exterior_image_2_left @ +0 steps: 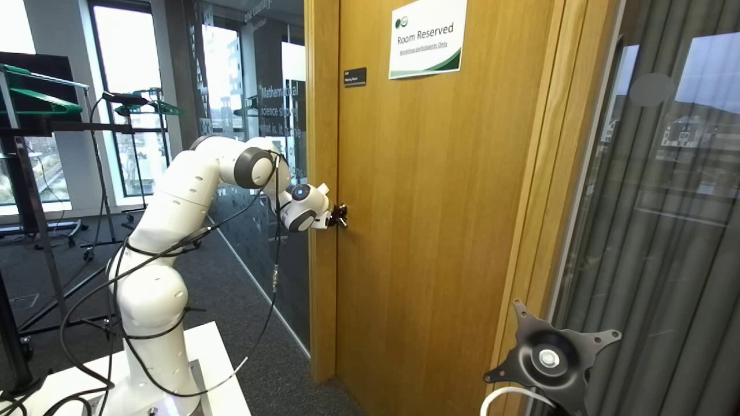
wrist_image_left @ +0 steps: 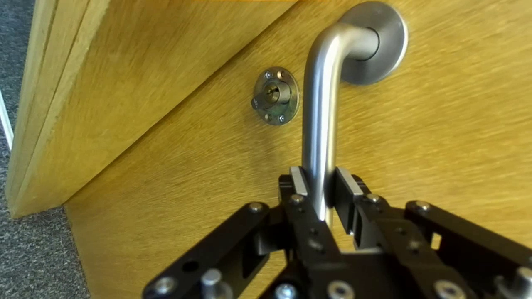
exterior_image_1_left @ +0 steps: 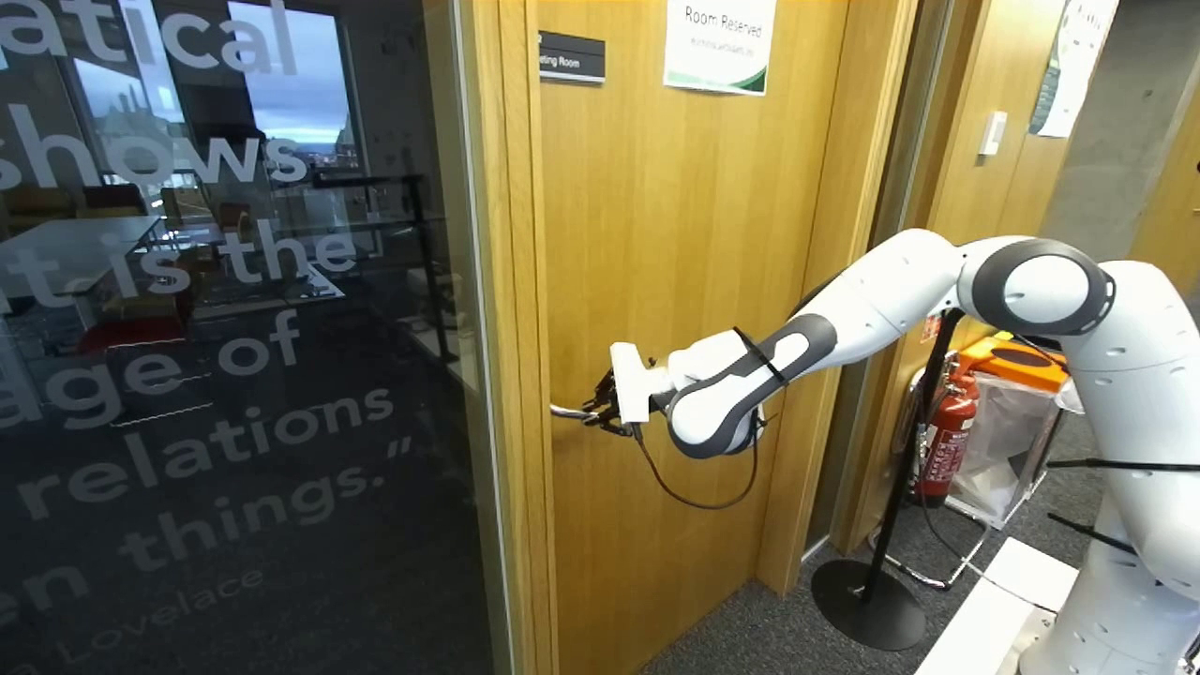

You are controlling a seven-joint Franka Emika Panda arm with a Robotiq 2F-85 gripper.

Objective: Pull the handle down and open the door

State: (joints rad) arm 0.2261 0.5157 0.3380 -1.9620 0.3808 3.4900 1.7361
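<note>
Honey-coloured wood fills the middle of both exterior views: the door (exterior_image_2_left: pixel 433 208), closed within its frame (exterior_image_2_left: pixel 321 138) as far as can be seen. Opening it is therefore undone; the taking hold looks done, and what is left, I judge, is the downward press and then the swing. Next in size comes the white arm (exterior_image_2_left: pixel 153 231), standing on a white bench (exterior_image_2_left: pixel 222 370) and stretched out to one edge of the door. Behind it, in an exterior view, is an orange-topped bin (exterior_image_1_left: pixel 998 427) with see-through sides; what shows low inside is pale and too unclear to name. Just beside that stands a red fire extinguisher (exterior_image_1_left: pixel 949 431), its contents out of sight. A white notice (exterior_image_2_left: pixel 428 40) reading "Room Reserved" is fixed high on the door. Smaller is the handle (wrist_image_left: pixel 320 116), a silver metal lever mounted near the door's edge; it looks roughly level, though whether it is partly pressed I cannot tell. The fingers (wrist_image_left: pixel 349 182) grip it well away from its mounting, one pad against either side. Smallest is the round lock (wrist_image_left: pixel 276 95), just beside the lever and apart from the fingers.
</note>
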